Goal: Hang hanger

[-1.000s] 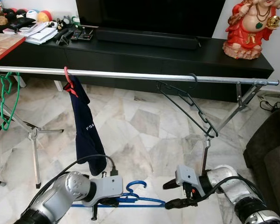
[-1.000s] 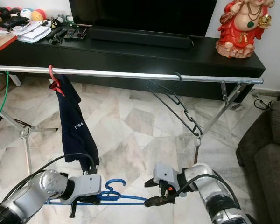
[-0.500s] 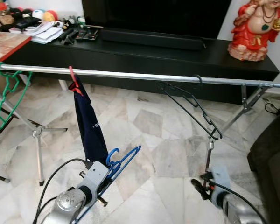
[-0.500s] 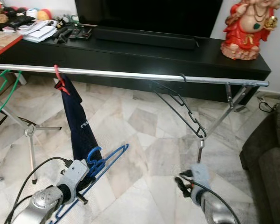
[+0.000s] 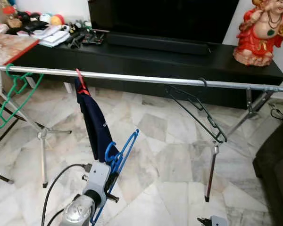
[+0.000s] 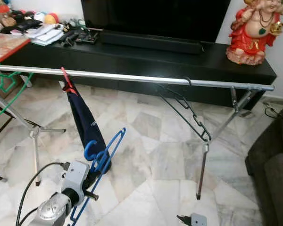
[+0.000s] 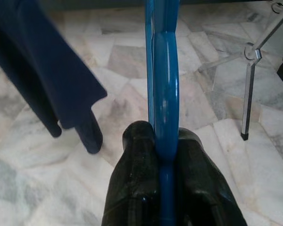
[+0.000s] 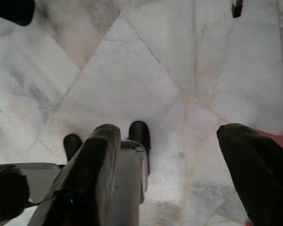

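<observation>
Two black fingers of the left gripper (image 7: 162,188) are closed tight on the blue hanger (image 5: 120,153), one finger (image 7: 137,188) on each side of its flat plastic edge. Against a second ago, when the left gripper held it level well above the floor, with the right gripper's fingers open at its end, the hanger is still in the left gripper but now raised, standing steeply on a diagonal. It runs from the gripper at the near left up and to the right toward the rail, its long axis tilted, with the curled hook (image 5: 110,150) on its left side, beside the lower end of the navy garment (image 5: 95,125). The hanger's upper tip stands well below the metal clothes rail (image 5: 141,79) and does not touch it. The right gripper (image 8: 170,160) has dropped away to the near right edge, low over the marble floor (image 5: 165,160), its fingers spread apart and empty. On the rail hang a green hanger (image 5: 12,96) at the far left, the navy garment on a red hanger (image 5: 80,80), and a black hanger (image 5: 198,113) toward the right. Behind stands a black TV console (image 5: 146,56) with a red figurine (image 5: 263,30) at its right end.
</observation>
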Controlling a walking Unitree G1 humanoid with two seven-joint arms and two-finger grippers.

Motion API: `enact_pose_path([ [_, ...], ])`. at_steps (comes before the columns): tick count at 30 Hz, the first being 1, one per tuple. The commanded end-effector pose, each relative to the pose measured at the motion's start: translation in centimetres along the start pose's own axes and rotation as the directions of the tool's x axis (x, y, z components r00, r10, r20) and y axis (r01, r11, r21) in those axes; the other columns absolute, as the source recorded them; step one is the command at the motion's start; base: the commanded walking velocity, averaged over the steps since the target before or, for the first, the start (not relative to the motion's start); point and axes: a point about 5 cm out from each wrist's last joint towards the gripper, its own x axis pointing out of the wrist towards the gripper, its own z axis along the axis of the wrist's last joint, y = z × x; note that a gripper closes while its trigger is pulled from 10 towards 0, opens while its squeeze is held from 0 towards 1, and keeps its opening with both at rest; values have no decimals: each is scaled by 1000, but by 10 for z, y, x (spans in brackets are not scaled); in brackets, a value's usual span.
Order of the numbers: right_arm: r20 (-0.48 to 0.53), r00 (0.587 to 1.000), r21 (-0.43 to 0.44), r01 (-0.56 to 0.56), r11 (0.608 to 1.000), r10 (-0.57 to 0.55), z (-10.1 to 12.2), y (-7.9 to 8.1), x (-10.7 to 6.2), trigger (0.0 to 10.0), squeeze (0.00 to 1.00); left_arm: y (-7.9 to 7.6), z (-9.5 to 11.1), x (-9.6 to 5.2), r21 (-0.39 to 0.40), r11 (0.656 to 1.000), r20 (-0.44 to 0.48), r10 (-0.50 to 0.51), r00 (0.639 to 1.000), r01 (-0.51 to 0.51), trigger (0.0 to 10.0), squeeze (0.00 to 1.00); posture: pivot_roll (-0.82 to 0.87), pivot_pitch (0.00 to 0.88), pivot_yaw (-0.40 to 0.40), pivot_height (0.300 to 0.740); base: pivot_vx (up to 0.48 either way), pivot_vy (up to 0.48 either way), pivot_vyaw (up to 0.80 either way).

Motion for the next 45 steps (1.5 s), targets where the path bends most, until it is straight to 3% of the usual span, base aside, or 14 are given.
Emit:
enact_pose_path([
  [1, -13, 1000, -6, 20, 1000, -20, -1, -5, -1, 10000, 0, -3, 0, -1, 2, 1000, -1, -11, 1000, 11, 10000, 0, 45, 119, -42, 740, 0, 0, 0],
  [15, -48, 999, -94, 6, 996, -11, -9, 5, 0, 10000, 0, -4, 3, -4, 17, 1000, -3, 11, 1000, -11, 10000, 0, 60, 154, -52, 740, 310, 0, 0],
  [23, -60, 998, -95, 4, 995, -10, -14, 11, 1, 10000, 0, -5, 3, -2, 14, 1000, 2, 15, 1000, -15, 10000, 0, 55, 165, -60, 740, 344, 0, 0],
  [34, -103, 995, -103, -8, 995, -3, -38, 23, -2, 10000, 0, -5, 7, -2, 15, 999, 23, 36, 999, -36, 10000, 0, 55, 177, -69, 740, 356, 0, 0],
  [41, -111, 994, -108, -17, 994, 5, -44, 29, -3, 10000, 0, -3, 6, -8, 21, 1000, 22, -4, 1000, 4, 10000, 0, 57, 182, -74, 740, 0, 0, 0],
  [45, -101, 995, -109, -18, 994, 7, -38, 25, -2, 10000, 0, 4, 18, -7, 82, 996, 76, -22, 997, 16, 10000, 0, 60, 183, -80, 740, 0, 0, 0],
])
